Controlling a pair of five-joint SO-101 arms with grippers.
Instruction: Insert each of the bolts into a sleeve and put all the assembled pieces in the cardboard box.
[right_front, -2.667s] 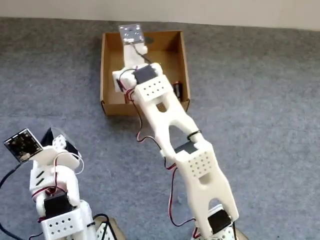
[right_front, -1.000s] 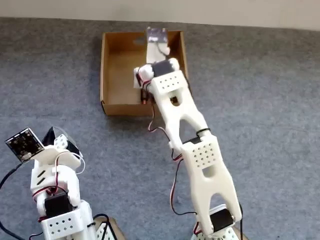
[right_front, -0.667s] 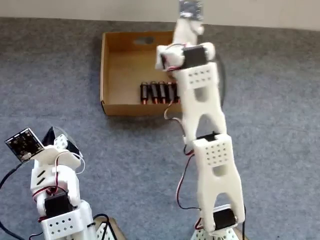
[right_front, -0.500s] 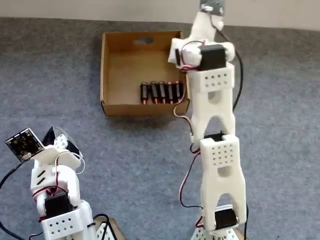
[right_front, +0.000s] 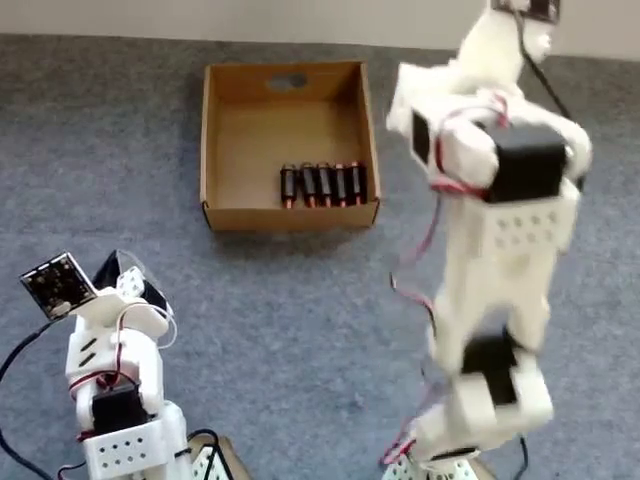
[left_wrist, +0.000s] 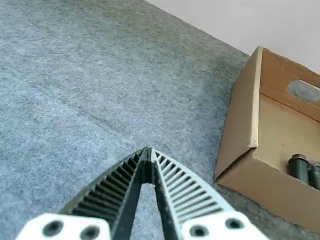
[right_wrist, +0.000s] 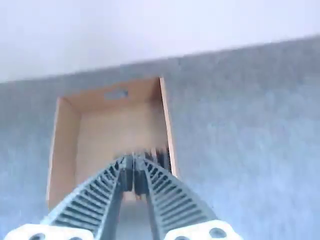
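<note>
From the high view, the cardboard box (right_front: 205, 150) sits toward the far side of the bench (right_front: 300, 330), with five assembled pieces (right_front: 322, 185) lying side by side in a row against its near wall. The right arm (right_front: 510, 230) stands raised, off to the box's right and apart from it; the left arm (right_front: 110, 370) is folded at the near corner, well apart from the box.

In the left wrist view, the left hand (left_wrist: 148, 152) is clenched on nothing, its ribbed fingers (left_wrist: 175, 182) meeting at the tips above the grey felt (left_wrist: 75, 75). The box's corner (left_wrist: 245, 125) is near, with the ends of two pieces (left_wrist: 300, 167) visible inside.

In the right wrist view, the right hand (right_wrist: 132, 161) is clenched and empty too, high over the box (right_wrist: 165, 115), with the blurred row of pieces (right_wrist: 161, 156) just past its tips.

Every piece I can see is already boxed, so the placing step looks complete; the next move probably calls only for bringing the right arm to rest without touching the box.

The bench is covered in grey felt-like fabric, and a plain pale wall (right_front: 200, 15) runs along its far edge
</note>
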